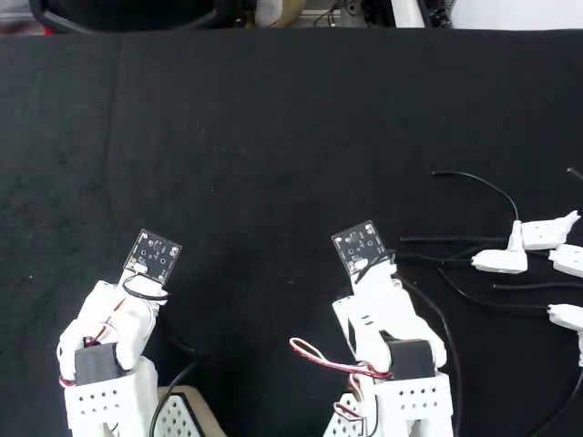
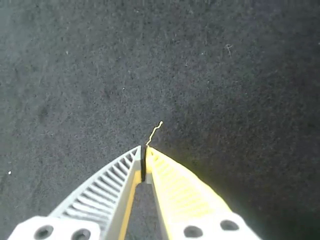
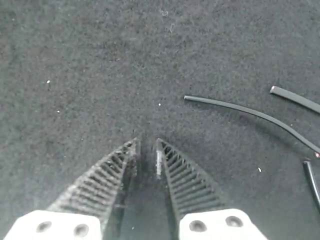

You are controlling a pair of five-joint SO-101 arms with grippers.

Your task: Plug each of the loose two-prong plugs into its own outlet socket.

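Several white plug and socket pieces lie at the table's right side, among them one (image 1: 500, 261), another (image 1: 547, 233) and a third (image 1: 567, 316), each with a thin black cord; I cannot tell plugs from sockets. My left arm (image 1: 109, 337) stands at the front left. Its gripper (image 2: 144, 151) is shut on nothing above bare black cloth. At front centre is my right arm (image 1: 392, 337), left of the white pieces. The right gripper (image 3: 145, 150) is open by a narrow gap, with nothing between its fingers. A black cord (image 3: 240, 108) lies just beyond it.
Black cloth (image 1: 273, 137) covers the whole table. Loose black cords (image 1: 474, 179) spread over the right side toward the right arm. A light-coloured thread (image 2: 155, 132) lies in front of the left fingertips. Room clutter lines the far edge.
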